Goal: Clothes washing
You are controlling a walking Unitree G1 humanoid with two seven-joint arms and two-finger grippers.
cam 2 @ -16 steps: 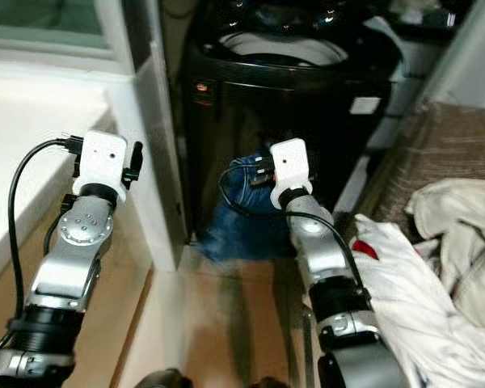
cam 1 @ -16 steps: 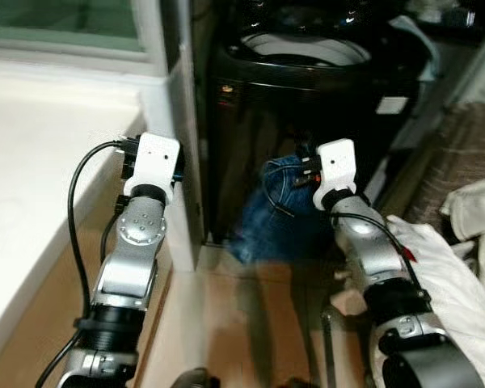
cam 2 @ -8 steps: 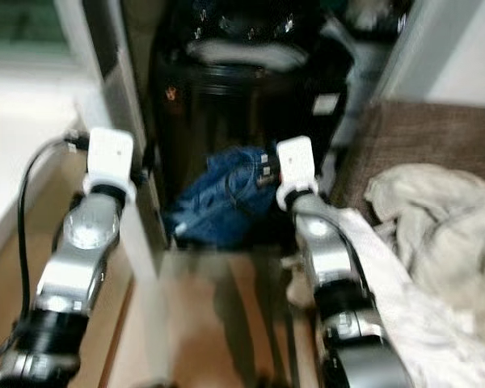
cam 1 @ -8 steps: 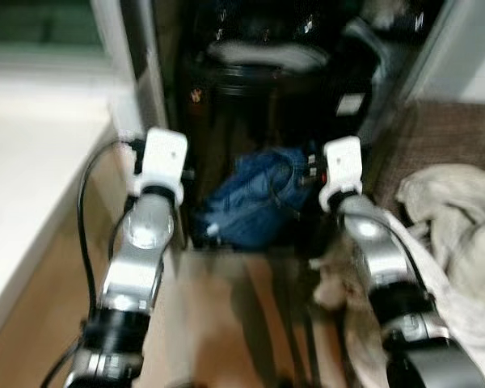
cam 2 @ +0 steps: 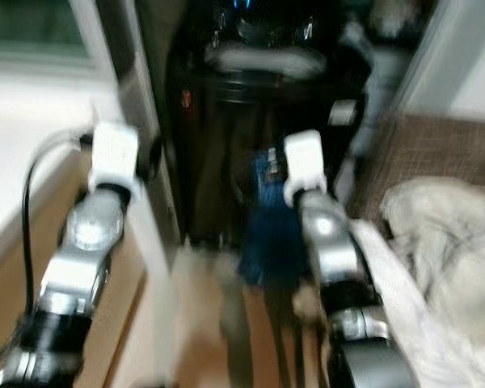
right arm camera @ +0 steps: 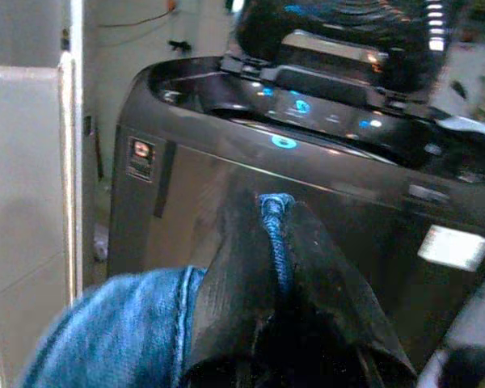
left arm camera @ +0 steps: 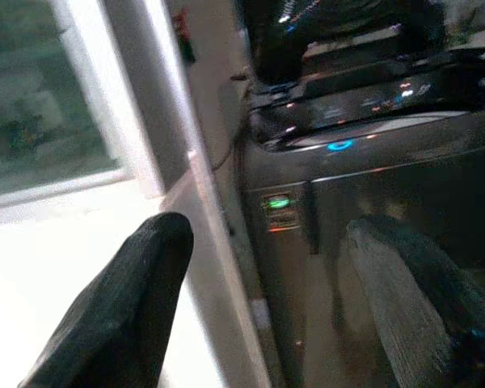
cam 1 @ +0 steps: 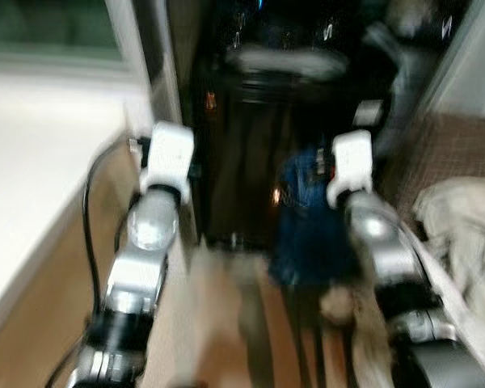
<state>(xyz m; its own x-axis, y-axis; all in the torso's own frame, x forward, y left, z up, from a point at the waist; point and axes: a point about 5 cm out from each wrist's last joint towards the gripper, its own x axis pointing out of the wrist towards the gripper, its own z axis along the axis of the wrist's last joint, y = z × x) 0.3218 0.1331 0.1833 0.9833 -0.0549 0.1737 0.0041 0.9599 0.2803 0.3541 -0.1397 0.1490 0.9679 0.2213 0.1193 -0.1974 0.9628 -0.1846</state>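
Two black fingers of the right hand are pinching a seam of the blue jeans, the fold of denim running up between them in the right wrist view, so this hand is clenched on the garment. From the head views the jeans are hanging down from that hand as a long dark-blue drape, their long axis near vertical, just in front of the black washing machine.

The washer's open top is lying above and beyond the right hand, with the lit control panel behind the opening. That is the relation the next move seems to turn on: the garment would have to go up and forward over the front rim before it could drop into the drum. The right arm is plainly the nearer one, since it already has the cloth.

The left hand is held up beside the white wall edge, its fingers spread apart and empty, facing the machine's left front corner. White laundry is lying heaped on the robot's right.

Compared with a second ago, the jeans are no longer a crumpled bundle resting low against the foot of the machine; they are now lifted and stretched out lengthwise under the right hand. The whole view has also shifted and blurred, so the robot itself is moving.
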